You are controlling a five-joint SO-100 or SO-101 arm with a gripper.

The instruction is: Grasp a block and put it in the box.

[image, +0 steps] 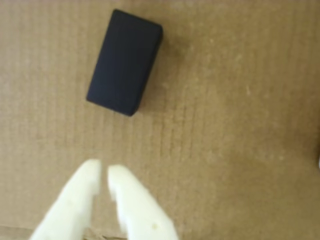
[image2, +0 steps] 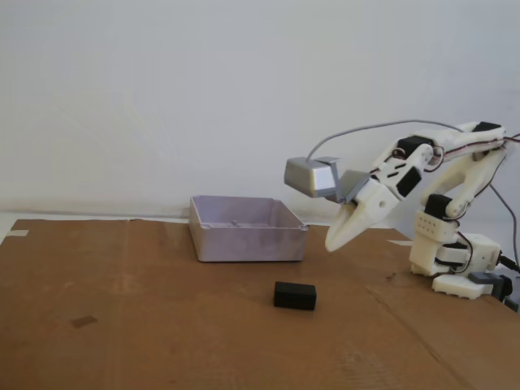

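- The pincer (image: 103,176) enters the wrist view from the bottom edge, its two white fingers nearly pressed together with only a thin slit between the tips, and nothing between them.
- In the fixed view the pincer (image2: 333,243) hangs in the air, pointing down and to the left, above the cardboard-covered worktop (image2: 162,325).
- A grey camera module (image2: 313,176) rides on the arm just above it.
- The block (image2: 294,296) lies on the cardboard below and left of the tips, apart from them; in the wrist view the block (image: 125,62) sits tilted, beyond the fingertips.
- The box (image2: 244,229) stands behind the block, further left, near but not touching it.
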